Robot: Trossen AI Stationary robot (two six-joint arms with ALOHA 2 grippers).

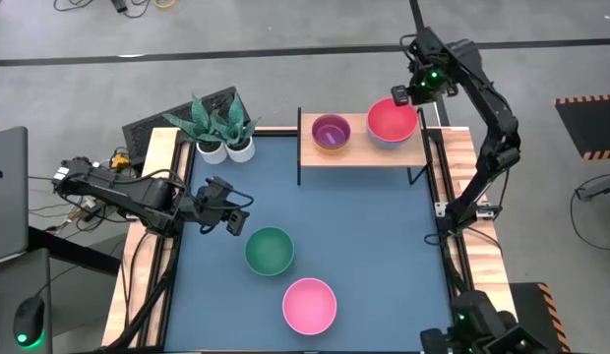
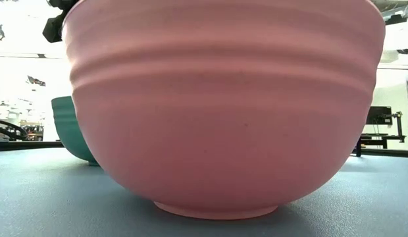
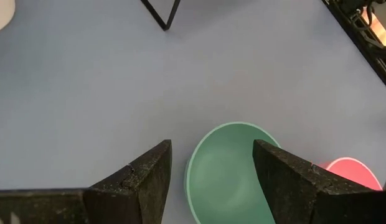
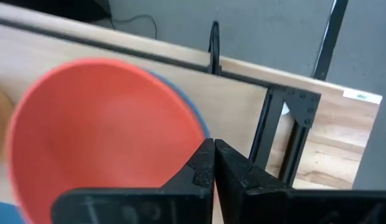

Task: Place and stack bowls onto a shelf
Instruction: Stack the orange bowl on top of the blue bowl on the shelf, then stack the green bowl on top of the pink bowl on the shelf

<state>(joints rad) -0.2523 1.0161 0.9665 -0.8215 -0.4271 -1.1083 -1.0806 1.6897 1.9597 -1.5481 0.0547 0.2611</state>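
Bowls all sat mouth-up; right gripper [image 4: 213,163], fingers pressed together, hung beside the shelf's [image 1: 356,151] red bowl [image 1: 392,120]; left gripper [image 3: 211,177] gaped over the green bowl [image 3: 227,174].

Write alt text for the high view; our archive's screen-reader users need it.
On the shelf sit a purple bowl and a red bowl, the right gripper beside it. The left gripper is near a green bowl; a pink bowl waits.
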